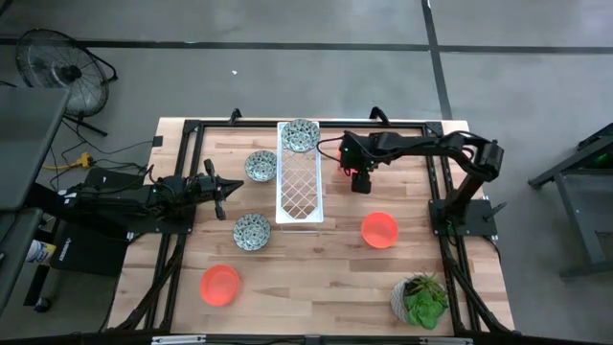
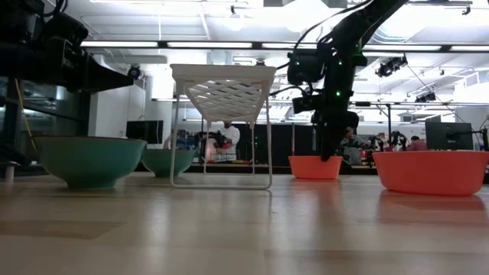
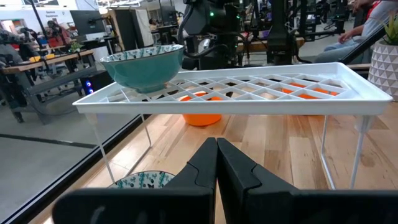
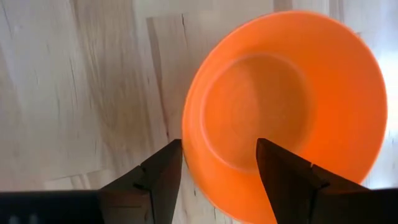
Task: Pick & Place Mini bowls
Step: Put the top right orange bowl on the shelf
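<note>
A pale wooden table (image 1: pixel 316 268) carries a white lattice tray (image 1: pixel 299 196) just left of the open right pincer (image 1: pixel 360 183). Patterned bowls (image 1: pixel 252 231) sit on it and to its left, orange bowls (image 1: pixel 379 230) nearer, a potted plant (image 1: pixel 420 299) in the near right corner.

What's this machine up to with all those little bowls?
It is sorting small bowls on a wooden table. The right gripper is open and poised straight over an orange bowl, one finger on each side of its rim, not yet closed. One patterned bowl already sits at the far end of the white tray. Two more patterned bowls and two orange ones wait on the table. The left gripper rests shut beside the tray.
</note>
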Available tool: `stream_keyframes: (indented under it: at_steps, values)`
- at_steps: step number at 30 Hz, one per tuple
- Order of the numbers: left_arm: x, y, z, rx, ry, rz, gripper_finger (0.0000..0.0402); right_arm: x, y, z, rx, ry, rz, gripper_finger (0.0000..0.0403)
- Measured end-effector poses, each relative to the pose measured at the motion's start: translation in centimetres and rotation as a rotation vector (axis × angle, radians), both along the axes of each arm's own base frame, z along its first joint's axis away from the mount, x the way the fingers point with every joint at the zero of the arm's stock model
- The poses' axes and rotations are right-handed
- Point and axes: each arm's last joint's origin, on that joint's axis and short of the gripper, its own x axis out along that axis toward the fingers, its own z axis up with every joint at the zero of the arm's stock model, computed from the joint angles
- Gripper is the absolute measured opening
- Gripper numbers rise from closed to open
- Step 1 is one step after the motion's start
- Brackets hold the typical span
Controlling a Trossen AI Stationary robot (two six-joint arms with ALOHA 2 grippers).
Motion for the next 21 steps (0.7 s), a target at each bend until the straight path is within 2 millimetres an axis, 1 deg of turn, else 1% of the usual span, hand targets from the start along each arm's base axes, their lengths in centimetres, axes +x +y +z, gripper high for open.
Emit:
stream_keyframes:
  at_steps: [10,21]
  values:
    - [0.00,0.00,0.00,0.000,0.000,0.000,0.0001,-0.26,-0.13,-0.05,0.020,0.011,-0.019,0.0192]
    - [0.00,0.00,0.00,0.000,0.000,0.000,0.0001,-0.28,-0.11,-0.06,0.022,0.013,-0.019,0.0147]
